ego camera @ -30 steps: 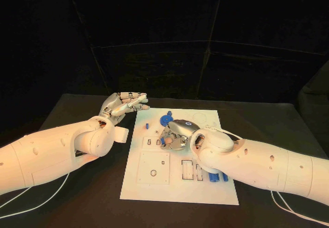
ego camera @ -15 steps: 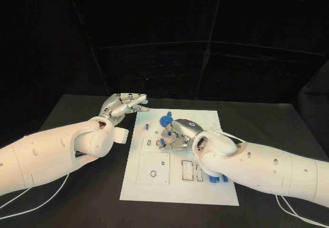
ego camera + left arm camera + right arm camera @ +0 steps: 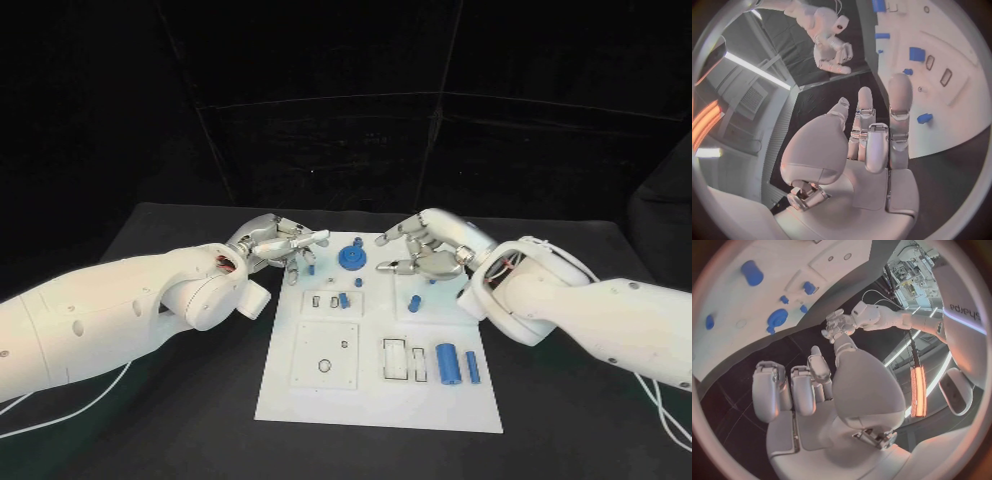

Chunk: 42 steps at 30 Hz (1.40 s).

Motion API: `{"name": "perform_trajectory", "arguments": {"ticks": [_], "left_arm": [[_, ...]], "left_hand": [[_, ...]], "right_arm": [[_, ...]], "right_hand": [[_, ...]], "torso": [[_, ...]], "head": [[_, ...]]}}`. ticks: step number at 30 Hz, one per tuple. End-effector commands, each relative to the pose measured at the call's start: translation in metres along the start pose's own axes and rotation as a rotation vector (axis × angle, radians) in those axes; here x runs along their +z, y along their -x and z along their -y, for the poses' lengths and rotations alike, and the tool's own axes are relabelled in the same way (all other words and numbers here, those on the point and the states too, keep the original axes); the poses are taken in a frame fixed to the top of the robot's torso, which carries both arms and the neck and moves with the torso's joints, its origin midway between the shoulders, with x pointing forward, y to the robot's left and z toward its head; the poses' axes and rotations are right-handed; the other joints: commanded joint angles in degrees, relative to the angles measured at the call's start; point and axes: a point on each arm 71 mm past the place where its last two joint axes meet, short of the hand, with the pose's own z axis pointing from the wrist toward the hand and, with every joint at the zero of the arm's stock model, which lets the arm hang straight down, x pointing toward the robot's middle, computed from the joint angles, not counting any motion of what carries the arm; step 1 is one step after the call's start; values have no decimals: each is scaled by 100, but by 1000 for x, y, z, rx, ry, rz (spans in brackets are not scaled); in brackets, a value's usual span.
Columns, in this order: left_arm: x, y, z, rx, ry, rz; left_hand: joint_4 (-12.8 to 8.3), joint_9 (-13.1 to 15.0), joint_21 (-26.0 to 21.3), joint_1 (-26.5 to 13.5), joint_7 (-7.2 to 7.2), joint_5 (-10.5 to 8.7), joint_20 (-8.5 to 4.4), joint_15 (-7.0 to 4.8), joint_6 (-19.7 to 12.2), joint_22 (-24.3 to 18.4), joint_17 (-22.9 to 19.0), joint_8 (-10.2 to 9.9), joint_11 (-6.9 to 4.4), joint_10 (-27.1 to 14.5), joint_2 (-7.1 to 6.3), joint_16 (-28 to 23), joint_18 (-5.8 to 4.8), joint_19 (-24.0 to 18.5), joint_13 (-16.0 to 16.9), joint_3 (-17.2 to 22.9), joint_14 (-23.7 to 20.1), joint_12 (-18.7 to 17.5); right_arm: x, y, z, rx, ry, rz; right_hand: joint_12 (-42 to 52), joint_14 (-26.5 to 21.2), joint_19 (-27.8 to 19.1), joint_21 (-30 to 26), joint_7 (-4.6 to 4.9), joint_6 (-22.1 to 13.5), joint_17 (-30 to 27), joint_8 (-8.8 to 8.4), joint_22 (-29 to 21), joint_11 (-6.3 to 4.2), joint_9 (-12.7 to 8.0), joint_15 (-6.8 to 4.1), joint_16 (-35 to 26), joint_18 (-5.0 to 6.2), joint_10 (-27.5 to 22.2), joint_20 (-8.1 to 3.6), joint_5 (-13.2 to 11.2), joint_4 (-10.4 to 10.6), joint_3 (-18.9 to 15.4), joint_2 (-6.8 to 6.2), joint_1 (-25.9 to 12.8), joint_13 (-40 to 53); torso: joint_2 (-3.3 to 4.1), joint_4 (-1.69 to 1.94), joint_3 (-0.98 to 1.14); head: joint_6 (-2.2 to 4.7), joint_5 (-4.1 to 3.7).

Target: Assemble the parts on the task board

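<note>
Looking down from the head, found the task board [image 3: 433,400] lying flat on the black table [image 3: 159,440], long axis running straight away from the robot, one short edge nearest it.

Noted two blue cylinders near the board's right edge, in its nearer half: a thicker one [image 3: 447,362] and a thinner one [image 3: 472,367] just beside it. Saw both lying down, long axes parallel to each other and to the board's long sides, ends pointing toward and away from the robot. Placed them just right of two narrow rectangular slots [image 3: 394,360] lined up the same way.

Farther up the board, picked out a round blue disc part [image 3: 351,257] between the two hands, a small blue peg [image 3: 309,268] close to the left edge, another small blue piece [image 3: 343,300] near the middle, and one more [image 3: 414,301] to its right. Could not tell which way these small pieces pointed.

Found the left hand [image 3: 281,247] over the board's far left corner, holding nothing; from its wrist, saw one finger bent back toward the palm, the others stretched forward, and the thumb off to one side. Found the right hand [image 3: 428,250] above the far right part of the board, also holding nothing, fingers loosely bent and apart, thumb held clear of them, touching no part.
</note>
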Motion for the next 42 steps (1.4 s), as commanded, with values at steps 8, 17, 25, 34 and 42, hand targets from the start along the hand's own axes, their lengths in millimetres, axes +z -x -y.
{"name": "perform_trajectory", "arguments": {"ticks": [8,17,25,34,42], "left_arm": [[13,-14,5,611,405,-164],[30,-28,12,692,472,-148],[44,-39,12,722,514,-167],[51,-51,7,735,552,-220],[55,-58,6,738,559,-246]], "left_hand": [[586,949,2211,-422,-213,-38,-82,-169,-159,2693,1533,1106,-168,-406,15,591,-303,8,3245,-879,594,3270],[771,1603,2766,-386,-300,-41,-114,-210,-433,3478,1533,1780,-228,-339,91,591,-397,86,3823,-1270,594,3838],[797,1915,2886,-418,-325,-50,-123,-231,-610,3652,1533,2073,-243,-337,124,591,-420,88,3927,-1473,594,3939],[798,2058,2933,-442,-334,-49,-125,-235,-690,3723,1533,2199,-248,-338,147,591,-428,88,3962,-1574,594,3972],[783,2102,2943,-421,-336,-47,-125,-236,-711,3739,1533,2238,-250,-339,165,591,-430,86,3970,-1587,594,3979]], "right_arm": [[-7,50,31,133,-95,58],[-5,58,37,116,-119,67],[-2,57,38,107,-125,64],[1,55,37,101,-124,53],[2,54,36,92,-118,54]], "right_hand": [[-23,363,-16,-31,-25,19,464,35,248,-15,9,7,-40,6,-24,20,174,-54,-62,38,83,-9],[-59,348,-48,-73,-31,19,388,33,175,-24,7,-4,-88,21,-42,9,400,-120,-99,58,169,-45],[-65,346,-53,-80,-32,20,378,34,163,-25,7,-5,-94,24,-45,8,420,-124,-104,63,174,-51],[-69,343,-59,-91,-34,27,360,37,147,-28,8,-9,-109,27,-43,4,521,-130,-126,81,177,-58],[-75,344,-60,-99,-40,38,352,41,138,-35,9,-15,-120,28,-42,-2,657,-148,-149,103,199,-68]], "torso": [[-152,-32,99],[-156,-31,115],[-152,-54,102],[-145,-40,97],[-144,-38,94]], "head": [[-107,80],[-122,112],[-160,150],[-188,132],[-211,124]]}}
